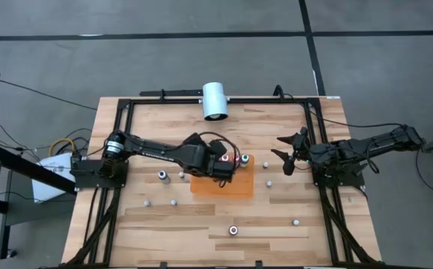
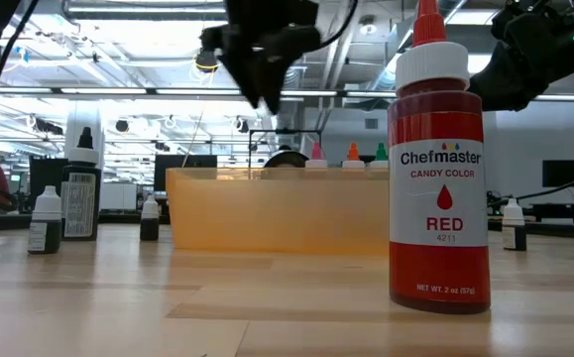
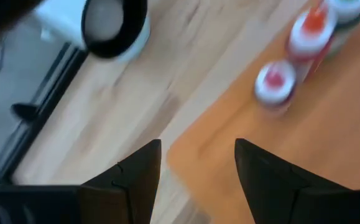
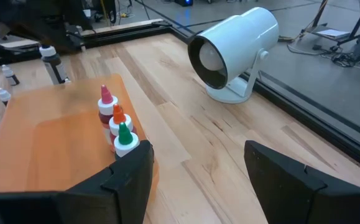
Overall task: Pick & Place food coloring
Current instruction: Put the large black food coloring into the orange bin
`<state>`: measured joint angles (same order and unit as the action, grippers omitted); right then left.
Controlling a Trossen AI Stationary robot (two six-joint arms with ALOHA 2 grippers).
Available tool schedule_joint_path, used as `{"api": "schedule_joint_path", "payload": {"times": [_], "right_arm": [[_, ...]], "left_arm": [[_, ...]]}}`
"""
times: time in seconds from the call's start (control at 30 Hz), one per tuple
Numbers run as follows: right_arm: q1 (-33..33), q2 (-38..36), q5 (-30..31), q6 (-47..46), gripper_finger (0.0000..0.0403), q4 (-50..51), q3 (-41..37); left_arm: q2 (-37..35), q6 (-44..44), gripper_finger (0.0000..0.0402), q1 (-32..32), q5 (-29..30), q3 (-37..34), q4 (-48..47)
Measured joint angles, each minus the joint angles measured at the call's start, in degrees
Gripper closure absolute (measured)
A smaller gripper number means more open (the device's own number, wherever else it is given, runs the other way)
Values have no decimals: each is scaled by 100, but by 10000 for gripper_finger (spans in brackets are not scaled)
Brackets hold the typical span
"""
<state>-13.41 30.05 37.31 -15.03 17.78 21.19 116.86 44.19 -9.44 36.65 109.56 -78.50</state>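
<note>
- Left arm (image 1: 160, 150): dark, slender links joined by rounded housings; a silvery round cap sits at the joint near its base, pale lettering runs along one link, and a thin black cable loops over the wrist.
- Left gripper (image 3: 197, 163): two flat, matte black fingers (image 3: 136, 177), each tapering to an angled tip.
- Right arm (image 1: 366, 146): dark, segmented links with black cabling alongside.
- Right gripper (image 4: 195, 168): two broad black fingers (image 4: 285, 177) with bevelled edges.

table (image 1: 201, 217): pale wood planks, smooth satin | mat (image 4: 49, 137): orange, matt, smooth | red food coloring bottle (image 2: 438, 169): glossy plastic, paper label | white cylinder lamp (image 4: 235, 46): smooth white plastic | frame (image 1: 119, 134): black matt metal
</note>
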Motion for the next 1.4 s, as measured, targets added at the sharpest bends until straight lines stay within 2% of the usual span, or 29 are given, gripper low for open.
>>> {"api": "schedule_joint_path", "payload": {"times": [0.13,0.27,0.47,0.67,1.03,1.2,1.33,1.4], "right_arm": [[2,-1,-1,0,163,0,0],[2,-1,0,0,163,0,0],[0,-1,1,0,163,0,0],[1,-1,1,0,163,0,0],[2,-1,1,-2,163,-2,0],[2,1,10,-2,163,-2,0],[2,-1,12,-2,163,-2,0],[2,-1,12,-2,163,2,0]], "left_arm": [[0,425,204,-171,-90,-2,-848],[-24,827,204,-398,122,-118,-1128],[-404,1257,204,-644,415,-521,-1143],[-1301,1684,204,-788,477,-1390,-748],[-3538,2544,204,-1018,-80,-3522,465],[-4348,2980,204,-1159,-346,-3994,477],[-4860,3190,204,-1162,-1157,-4261,452],[-5044,3364,204,-1162,-1363,-4367,461]]}}
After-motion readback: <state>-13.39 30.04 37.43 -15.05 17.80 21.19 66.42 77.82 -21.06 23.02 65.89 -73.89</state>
